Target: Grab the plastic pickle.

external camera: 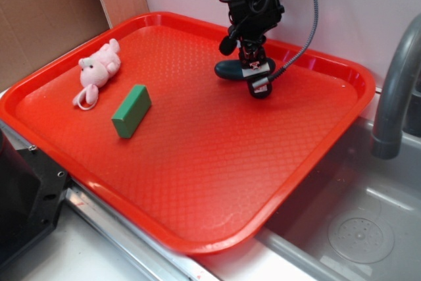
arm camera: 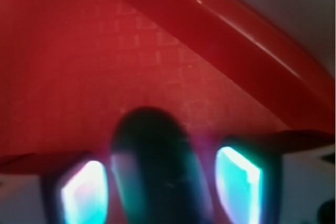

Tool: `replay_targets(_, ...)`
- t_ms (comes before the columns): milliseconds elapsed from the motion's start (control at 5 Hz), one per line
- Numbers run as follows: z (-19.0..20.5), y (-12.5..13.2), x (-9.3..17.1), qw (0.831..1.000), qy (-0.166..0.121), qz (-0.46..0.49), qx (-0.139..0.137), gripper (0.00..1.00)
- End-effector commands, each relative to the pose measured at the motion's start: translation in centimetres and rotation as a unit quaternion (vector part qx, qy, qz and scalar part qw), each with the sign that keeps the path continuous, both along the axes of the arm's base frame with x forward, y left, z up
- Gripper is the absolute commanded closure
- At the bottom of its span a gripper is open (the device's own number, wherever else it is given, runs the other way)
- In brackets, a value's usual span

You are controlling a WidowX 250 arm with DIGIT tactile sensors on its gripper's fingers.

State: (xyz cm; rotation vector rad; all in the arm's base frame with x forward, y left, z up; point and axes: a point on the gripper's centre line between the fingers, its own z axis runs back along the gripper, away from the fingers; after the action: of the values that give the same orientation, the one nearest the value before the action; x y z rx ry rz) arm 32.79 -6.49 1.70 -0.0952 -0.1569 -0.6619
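The plastic pickle (arm camera: 155, 166) lies at the far side of the red tray (external camera: 197, 182), directly under the hand (external camera: 253, 74). The hand is open, one finger on each side, across the pickle's long axis.

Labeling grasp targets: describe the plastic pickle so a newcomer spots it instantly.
Start at the red tray beside the sink, then go to its far side, under the black gripper. The plastic pickle lies there between the jaws: very dark green, smooth, rounded ends, unlike the lighter green block and pink plush animal on the left.
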Motion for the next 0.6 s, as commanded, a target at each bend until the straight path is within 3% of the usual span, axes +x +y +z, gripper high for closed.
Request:
replay_targets(0, 1.3, -0.5, -1.0, 1.0, 0.0, 0.017, 0.009, 1.0)
replay_targets(200, 4.8, 0.1, -2.2, 0.998, 0.033, 0.048, 0.037, 1.0)
replay_targets(400, 8.8, 0.8, -4.1, 0.994, 0.024, 0.097, 0.044, 1.0)
